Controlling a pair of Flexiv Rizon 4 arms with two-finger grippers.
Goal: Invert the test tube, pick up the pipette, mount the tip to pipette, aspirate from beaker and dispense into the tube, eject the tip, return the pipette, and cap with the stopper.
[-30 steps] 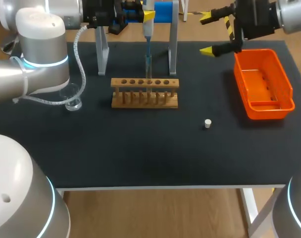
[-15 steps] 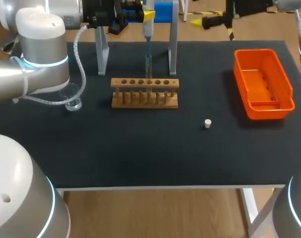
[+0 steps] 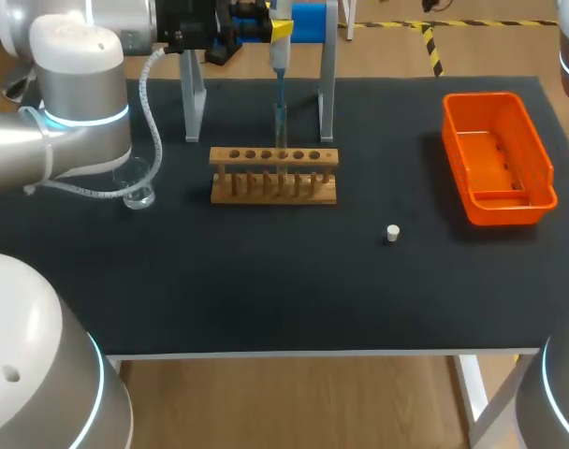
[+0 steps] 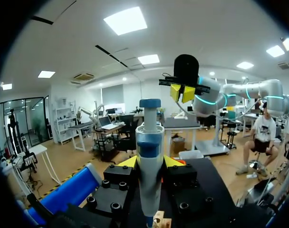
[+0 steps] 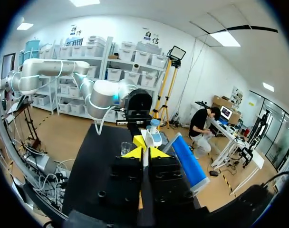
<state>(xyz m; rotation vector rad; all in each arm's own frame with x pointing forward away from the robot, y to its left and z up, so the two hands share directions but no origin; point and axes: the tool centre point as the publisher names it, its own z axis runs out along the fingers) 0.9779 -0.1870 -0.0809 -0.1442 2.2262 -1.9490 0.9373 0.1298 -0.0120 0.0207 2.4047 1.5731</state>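
Gripping the pipette [image 4: 149, 142] in the left gripper [image 4: 149, 163], yellow tips pressed against its barrel from both sides. Holding it upright straight above the wooden rack [image 3: 273, 176], with the slim blue tip [image 3: 280, 98] pointing down into the test tube [image 3: 281, 126] standing in one of the rack's middle holes. Probably the dispensing step, or the instant around it.

Further out, finding the right gripper [image 4: 182, 93] only in the wrist views: raised high, off to the rack's right, yellow tips drawn together with nothing visible between them. Gone from the head view altogether. A second ago hanging open beside the orange tray [image 3: 545, 159] right of the rack; half a second ago already pulling back past the far table edge. Likely a retreat to wait out the left arm's pipette work. Also far now from the stopper [image 3: 392, 233], lying in front of the rack and to its right, so capping looks some way off. No shift in the left arm, the pipette, the rack or the beaker [image 3: 135, 192] left of the rack.

Hard to make out:
- Liquid in the tip or the tube: too thin and glassy from above.
- How deep the tip reaches into the tube, or whether touching the glass.
- The lower end of the pipette in the left wrist view, cut off just above the rack.
- Most of the beaker, half hidden behind the left arm's elbow and cable.
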